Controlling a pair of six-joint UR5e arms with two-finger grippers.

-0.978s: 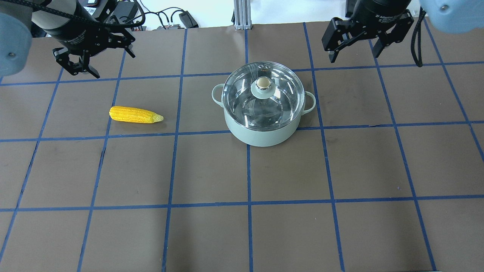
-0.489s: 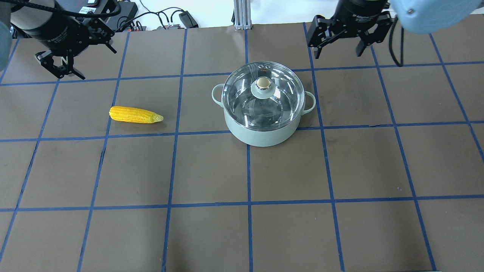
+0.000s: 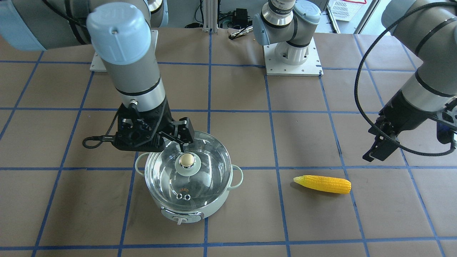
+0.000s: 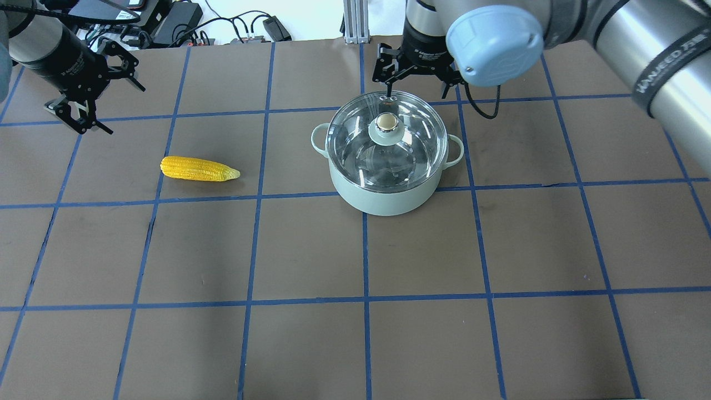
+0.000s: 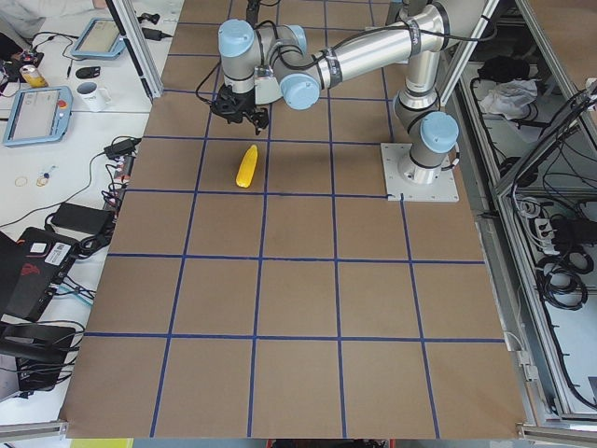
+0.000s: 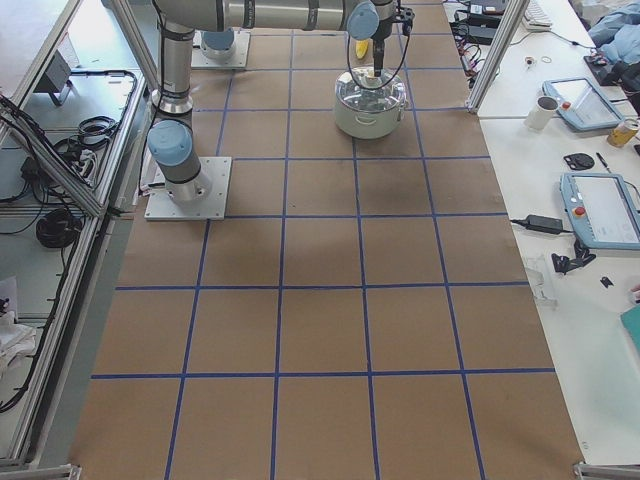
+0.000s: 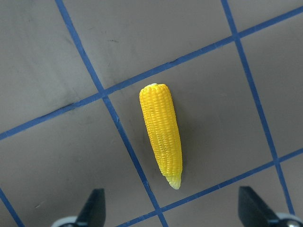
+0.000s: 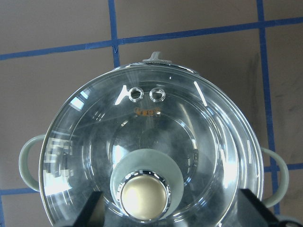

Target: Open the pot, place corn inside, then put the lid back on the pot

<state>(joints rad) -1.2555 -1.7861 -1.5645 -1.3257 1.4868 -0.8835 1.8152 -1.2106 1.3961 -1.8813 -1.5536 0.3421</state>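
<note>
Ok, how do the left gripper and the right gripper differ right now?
The right gripper hovers over the pot, the lid's knob lined up between its jaws in the wrist view; the left gripper hovers near the corn, which lies ahead of its jaws, not between them. The right gripper is at the table's middle; the left gripper is toward its left edge. Both have open jaws and hold nothing.
</note>
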